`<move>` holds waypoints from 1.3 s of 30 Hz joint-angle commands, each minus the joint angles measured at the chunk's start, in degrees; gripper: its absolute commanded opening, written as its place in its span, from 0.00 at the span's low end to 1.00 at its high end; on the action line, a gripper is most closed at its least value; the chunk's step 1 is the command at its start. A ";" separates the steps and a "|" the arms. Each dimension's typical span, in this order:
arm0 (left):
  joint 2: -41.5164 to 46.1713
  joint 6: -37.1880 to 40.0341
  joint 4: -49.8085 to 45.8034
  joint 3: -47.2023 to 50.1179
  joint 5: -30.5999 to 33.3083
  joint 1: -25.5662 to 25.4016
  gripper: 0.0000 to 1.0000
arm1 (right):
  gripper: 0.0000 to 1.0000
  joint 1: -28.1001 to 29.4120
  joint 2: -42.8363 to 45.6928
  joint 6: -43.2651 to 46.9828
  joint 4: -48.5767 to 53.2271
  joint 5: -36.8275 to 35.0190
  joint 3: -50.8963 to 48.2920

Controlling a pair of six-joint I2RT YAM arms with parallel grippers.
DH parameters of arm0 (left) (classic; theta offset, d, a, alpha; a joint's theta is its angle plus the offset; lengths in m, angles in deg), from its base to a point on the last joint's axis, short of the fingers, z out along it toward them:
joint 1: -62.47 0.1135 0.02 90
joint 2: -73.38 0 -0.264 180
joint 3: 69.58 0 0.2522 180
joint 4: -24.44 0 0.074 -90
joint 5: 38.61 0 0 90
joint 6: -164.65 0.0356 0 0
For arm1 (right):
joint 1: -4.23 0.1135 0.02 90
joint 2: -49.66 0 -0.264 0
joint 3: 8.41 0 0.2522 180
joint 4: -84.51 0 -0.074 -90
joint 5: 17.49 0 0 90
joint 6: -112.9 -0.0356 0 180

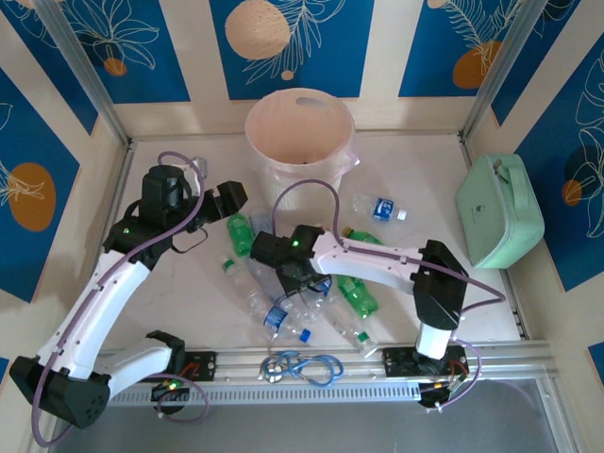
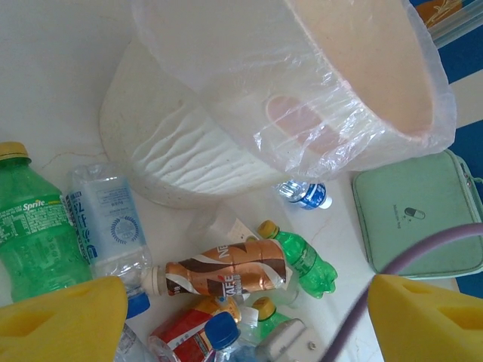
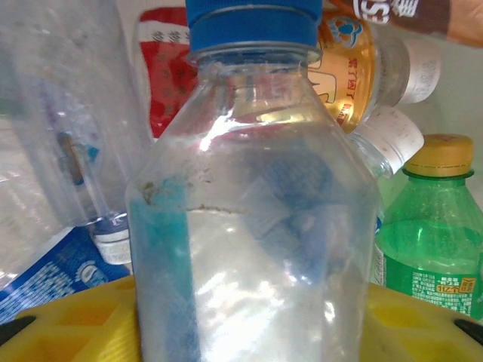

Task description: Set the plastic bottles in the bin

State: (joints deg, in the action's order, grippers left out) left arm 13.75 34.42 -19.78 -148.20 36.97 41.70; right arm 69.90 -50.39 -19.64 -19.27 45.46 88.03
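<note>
Looking down from above, you have the bin (image 1: pixel 283 170) standing upright at the far middle of the table (image 1: pixel 415 160). It is round and white, with a thin clear liner (image 2: pixel 324 128) draped over its rim. Its pale inner wall and one oval handle cut-out show through the open mouth. The mint-green case (image 1: pixel 498 212) lies shut by the right wall, well apart from the bin.

The plastic bottles (image 1: pixel 311 307) lie scattered on the table between your two arms, nearer to you than the bin. Among them are green ones with yellow caps, clear ones with blue labels, and a brown-labelled bottle (image 2: pixel 226 275) on its side. One small bottle (image 1: pixel 380 208) lies apart from the pile, between bin and case.

Your right claw (image 3: pixel 253 324) sits low in the pile. A clear bottle (image 3: pixel 256 211) with a blue cap (image 3: pixel 253 23) stands between its yellow pads (image 3: pixel 68 328), which meet the bottle on both sides. Your left claw (image 2: pixel 241 324) hangs spread wide near the bin's left side, above the bottles.

The table top is white. A metal rail (image 1: pixel 491 363) runs along its near edge. The walls (image 1: pixel 283 38) carry blue panels with white leaf drawings and orange discs.
</note>
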 commanded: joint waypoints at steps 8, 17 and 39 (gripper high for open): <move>-1.58 0.84 3.20 -1.84 -12.56 0.86 0.83 | 0.54 0.57 15.97 1.15 -9.46 -3.01 -5.44; -4.74 -3.92 12.00 1.44 -29.66 -1.02 0.83 | 0.53 -2.07 28.32 2.72 -20.16 1.55 -12.06; -9.42 -2.64 12.61 1.85 -29.09 -8.62 0.65 | 0.53 -1.44 29.96 5.35 -23.47 8.14 -9.34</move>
State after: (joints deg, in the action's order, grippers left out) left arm 4.78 31.60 -8.15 -146.78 9.17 33.61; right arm 67.91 -20.56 -15.40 -41.66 52.02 76.75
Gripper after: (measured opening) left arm 0.662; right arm 0.533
